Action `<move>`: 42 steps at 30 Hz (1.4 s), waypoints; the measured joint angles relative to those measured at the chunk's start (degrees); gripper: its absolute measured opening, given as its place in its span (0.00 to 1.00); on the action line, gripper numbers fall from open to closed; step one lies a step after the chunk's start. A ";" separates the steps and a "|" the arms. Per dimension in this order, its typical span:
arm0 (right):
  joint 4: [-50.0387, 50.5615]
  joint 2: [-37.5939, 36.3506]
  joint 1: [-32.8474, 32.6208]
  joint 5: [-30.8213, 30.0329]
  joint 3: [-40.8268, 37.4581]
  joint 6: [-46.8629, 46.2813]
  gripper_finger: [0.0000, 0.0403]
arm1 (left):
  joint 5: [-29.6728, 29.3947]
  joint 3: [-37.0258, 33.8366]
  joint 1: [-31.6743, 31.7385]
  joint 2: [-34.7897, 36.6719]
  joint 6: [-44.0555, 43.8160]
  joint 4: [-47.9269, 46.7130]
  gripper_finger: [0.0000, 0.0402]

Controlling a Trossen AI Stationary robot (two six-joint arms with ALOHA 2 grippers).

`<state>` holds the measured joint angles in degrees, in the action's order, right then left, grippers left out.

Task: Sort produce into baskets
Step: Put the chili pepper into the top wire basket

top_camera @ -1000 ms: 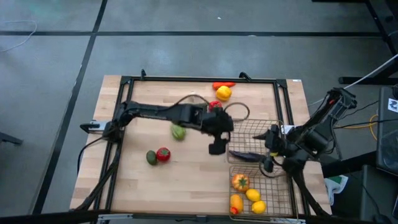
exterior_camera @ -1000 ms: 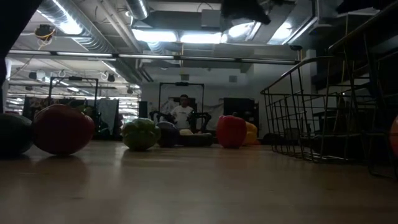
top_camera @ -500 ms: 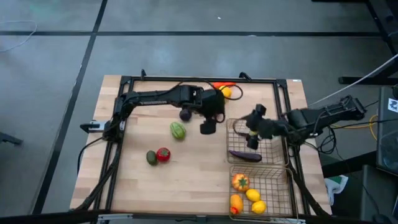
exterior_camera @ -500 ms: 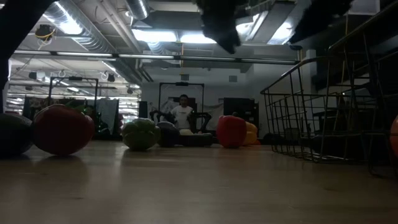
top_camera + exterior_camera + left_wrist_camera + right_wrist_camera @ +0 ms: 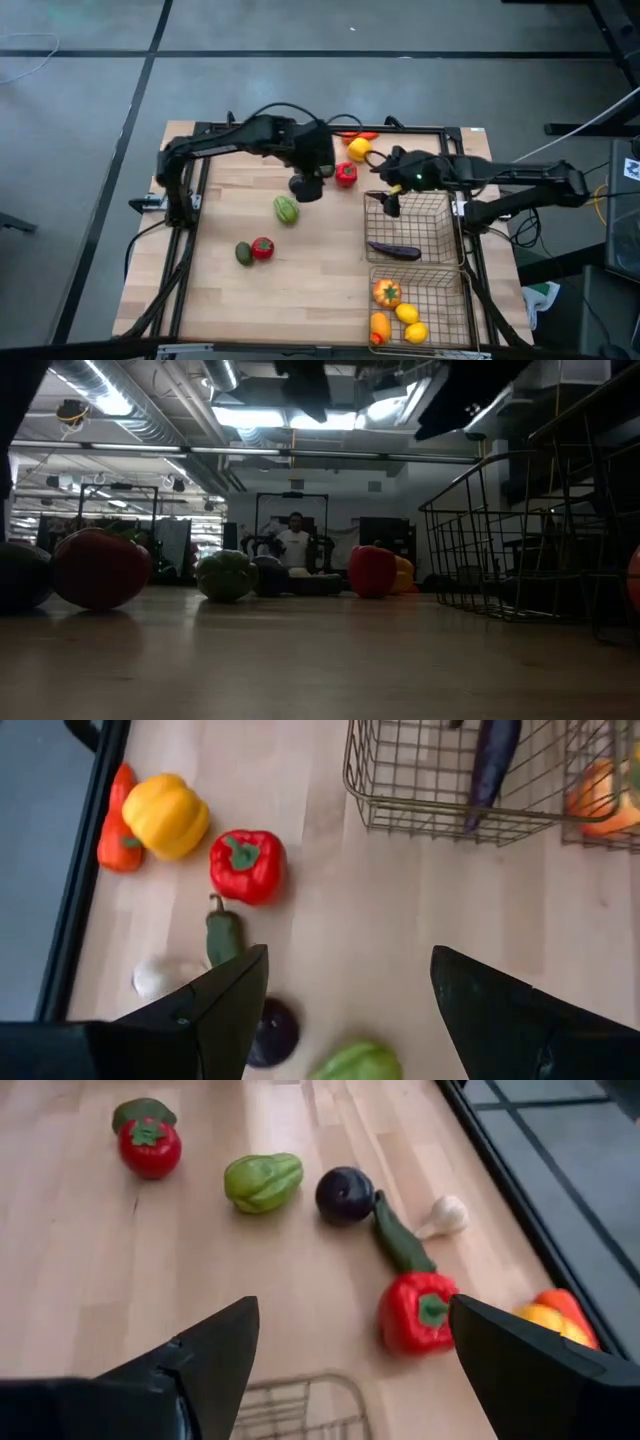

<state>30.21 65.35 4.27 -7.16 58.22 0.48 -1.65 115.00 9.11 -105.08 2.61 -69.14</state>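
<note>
My left gripper point(image 5: 308, 187) hangs open and empty above the far middle of the table, over a round purple piece point(image 5: 270, 1032), a green chili point(image 5: 222, 932) and a white garlic point(image 5: 160, 975). My right gripper point(image 5: 389, 200) hangs open and empty over the far basket's point(image 5: 440, 215) far left corner. A red pepper point(image 5: 346, 175), a yellow pepper point(image 5: 360, 150) and an orange pepper point(image 5: 352, 137) lie on the table near the far edge. A purple eggplant point(image 5: 395, 251) lies in the far basket. A green piece point(image 5: 287, 210), a tomato point(image 5: 263, 248) and an avocado point(image 5: 243, 253) lie on the table's left half.
The near basket point(image 5: 455, 300) holds an orange tomato point(image 5: 386, 292), two lemons point(image 5: 407, 313) and a yellow-orange pepper point(image 5: 379, 327). A black frame point(image 5: 300, 127) runs along the table's edges. There is bare wood at the near left. A person point(image 5: 294, 540) stands in the room beyond.
My left gripper has gone toward the table's far edge and somewhat left, staying open and empty. My right gripper has gone from over the near part of the far basket toward the far edge and left, to the basket's far left corner. The eggplant has stayed in the basket.
</note>
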 joint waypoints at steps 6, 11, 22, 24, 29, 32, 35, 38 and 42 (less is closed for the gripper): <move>-5.49 5.21 5.57 3.69 0.00 4.50 0.81 | -0.46 -12.88 -0.62 9.20 -3.95 5.63 0.69; -7.83 9.98 9.82 9.27 0.00 4.55 0.81 | -1.68 -26.31 -1.36 18.16 -7.23 13.38 0.69; -14.98 18.60 12.27 12.84 1.79 4.54 0.81 | -3.66 -51.12 -1.21 32.65 -10.38 32.42 0.69; -15.05 20.21 12.27 13.45 3.87 4.54 0.81 | -3.72 -53.36 -1.23 33.34 -10.44 33.79 0.69; -14.08 25.21 12.29 14.78 10.91 5.84 0.81 | -3.74 -57.08 -1.25 33.57 -11.44 35.80 0.69; -11.35 28.66 12.29 14.78 15.83 8.34 0.81 | -3.75 -58.83 -1.26 33.59 -11.56 37.63 0.69; -7.97 33.04 12.29 14.62 21.21 9.71 0.81 | -3.74 -60.54 -1.26 33.81 -11.62 39.81 0.69; -4.10 37.88 12.31 14.19 26.90 11.20 0.81 | -3.74 -61.09 -1.26 33.88 -11.65 40.43 0.69; 0.26 44.17 12.33 12.77 33.97 12.39 0.81 | -3.74 -61.22 -1.66 33.89 -11.82 39.74 0.69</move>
<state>30.46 109.52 16.60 5.61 92.19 12.87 -5.39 53.78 7.45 -71.19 -9.21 -29.39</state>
